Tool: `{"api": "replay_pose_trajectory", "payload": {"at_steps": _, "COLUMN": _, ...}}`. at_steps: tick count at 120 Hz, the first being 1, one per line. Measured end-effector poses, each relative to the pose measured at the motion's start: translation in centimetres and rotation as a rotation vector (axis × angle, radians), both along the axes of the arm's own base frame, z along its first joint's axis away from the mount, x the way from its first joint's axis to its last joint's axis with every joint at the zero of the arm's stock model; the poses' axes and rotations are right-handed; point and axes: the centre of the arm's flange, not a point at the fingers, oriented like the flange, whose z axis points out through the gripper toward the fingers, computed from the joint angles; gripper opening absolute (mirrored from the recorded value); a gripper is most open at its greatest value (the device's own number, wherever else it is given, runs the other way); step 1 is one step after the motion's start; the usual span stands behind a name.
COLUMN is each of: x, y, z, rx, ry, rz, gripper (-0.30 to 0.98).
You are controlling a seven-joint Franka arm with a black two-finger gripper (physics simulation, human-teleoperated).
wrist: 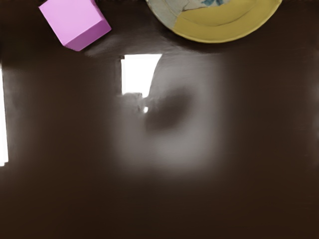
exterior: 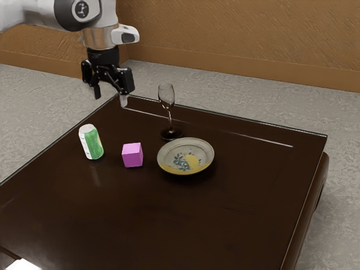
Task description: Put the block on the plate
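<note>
Pincer (exterior: 110, 99) released, empty. Block (exterior: 132, 155), on exterior view's left of plate (exterior: 185, 156), likely light, stiff, smooth; best pinched across opposite upright faces, mid-height.

Even, moderate light falls from above on my dark, glossy table (exterior: 225, 225): the block (exterior: 133, 154) has a paler top than sides, and a soft shadow hugs the plate (exterior: 185, 169). A white glare (exterior: 23, 265) burns out the table's near corner at the exterior view's lower left. In my wrist view, a hard-edged white reflection (wrist: 138, 74) lies near block and plate, beside a hazy grey sheen (wrist: 199, 144) with a dark smudge (wrist: 172, 109) inside.
</note>
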Motion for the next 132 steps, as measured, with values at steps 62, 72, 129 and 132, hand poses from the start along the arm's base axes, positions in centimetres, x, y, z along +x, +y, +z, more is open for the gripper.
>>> {"api": "replay_pose_trajectory", "payload": {"at_steps": 62, "x": 2.6, "y": 0.9, "z": -2.1, "rx": 0.011, "ry": -0.027, "rz": 0.462, "gripper": 0.69}}
{"api": "replay_pose_trajectory", "payload": {"at_steps": 72, "x": 4.9, "y": 3.1, "z": -4.2, "rx": 0.022, "ry": -0.025, "rz": 0.577, "gripper": 0.69}}
{"api": "replay_pose_trajectory", "payload": {"at_steps": 129, "x": 11.1, "y": 7.9, "z": -16.5, "rx": 0.104, "ry": -0.038, "rz": 0.869, "gripper": 0.69}}
{"api": "replay_pose_trajectory", "payload": {"at_steps": 132, "x": 11.4, "y": 8.4, "z": -17.4, "rx": 0.105, "ry": -0.036, "rz": 0.879, "gripper": 0.69}}
